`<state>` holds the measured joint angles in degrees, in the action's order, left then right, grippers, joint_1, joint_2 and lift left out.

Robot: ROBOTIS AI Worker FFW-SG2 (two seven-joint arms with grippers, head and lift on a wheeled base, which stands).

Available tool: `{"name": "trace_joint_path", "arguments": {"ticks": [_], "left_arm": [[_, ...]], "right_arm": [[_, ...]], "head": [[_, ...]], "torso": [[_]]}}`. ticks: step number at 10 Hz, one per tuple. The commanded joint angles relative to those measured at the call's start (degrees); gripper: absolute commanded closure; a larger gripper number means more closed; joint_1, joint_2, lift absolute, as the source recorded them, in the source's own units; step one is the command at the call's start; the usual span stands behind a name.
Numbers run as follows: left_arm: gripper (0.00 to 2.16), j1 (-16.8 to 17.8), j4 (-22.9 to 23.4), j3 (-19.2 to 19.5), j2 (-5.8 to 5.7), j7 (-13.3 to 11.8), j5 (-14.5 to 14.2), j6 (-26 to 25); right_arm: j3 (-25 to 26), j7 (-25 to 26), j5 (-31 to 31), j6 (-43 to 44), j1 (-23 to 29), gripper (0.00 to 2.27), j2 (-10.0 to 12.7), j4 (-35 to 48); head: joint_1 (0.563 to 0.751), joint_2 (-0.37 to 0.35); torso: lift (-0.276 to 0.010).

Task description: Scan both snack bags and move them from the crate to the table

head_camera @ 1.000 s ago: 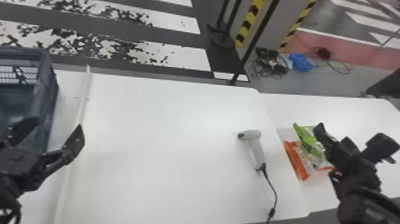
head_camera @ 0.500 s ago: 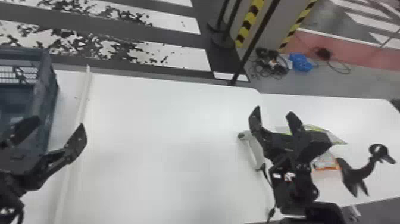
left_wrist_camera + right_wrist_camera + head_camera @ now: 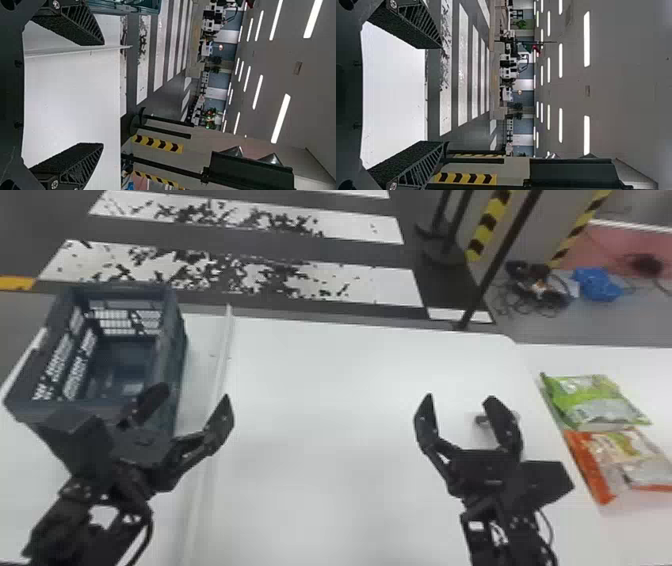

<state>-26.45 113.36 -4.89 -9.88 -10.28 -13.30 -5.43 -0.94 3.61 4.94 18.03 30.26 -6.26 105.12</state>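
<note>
One green bag (image 3: 595, 400), one orange bag (image 3: 595, 470) lie on the surface (image 3: 620, 360); left gripper (image 3: 194, 391), right gripper (image 3: 460, 397): both open.

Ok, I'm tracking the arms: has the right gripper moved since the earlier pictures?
Yes, leftward: the right gripper was right of the white table's rounded far corner, now left of it.

Dark grey floor (image 3: 350, 252), broad white stripes (image 3: 380, 285), some with black speckles. Yellow mark (image 3: 15, 283) on floor at head view's left edge. Reddish floor patch (image 3: 617, 245) at far right; dark cables (image 3: 540, 292) beside blue bundle (image 3: 597, 285). Slanting black pole (image 3: 482, 290); yellow-and-black hazard strips (image 3: 487, 227) close by. Farther off, bluish wall panels (image 3: 524, 124), green plant (image 3: 520, 23). Grey ceiling (image 3: 621, 79), rows of lit white strip lights (image 3: 587, 134).
</note>
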Motion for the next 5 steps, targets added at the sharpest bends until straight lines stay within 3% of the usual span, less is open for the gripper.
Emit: {"name": "trace_joint_path", "arguments": {"ticks": [1,5], "left_arm": [[0.09,0.00,-0.07,-0.12,0.04,0.09,0.03,0.02],[0.09,-0.44,0.28,-0.21,0.21,0.53,0.03,0.37]], "right_arm": [[-0.56,0.17,-0.02,0.82,0.59,0.07,0.02,-0.71],[-0.73,0.17,0.25,2.40,1.20,0.07,0.02,-0.62]], "head": [[0.695,-0.122],[0.695,-0.116]], "torso": [[-0.088],[-0.088]]}}
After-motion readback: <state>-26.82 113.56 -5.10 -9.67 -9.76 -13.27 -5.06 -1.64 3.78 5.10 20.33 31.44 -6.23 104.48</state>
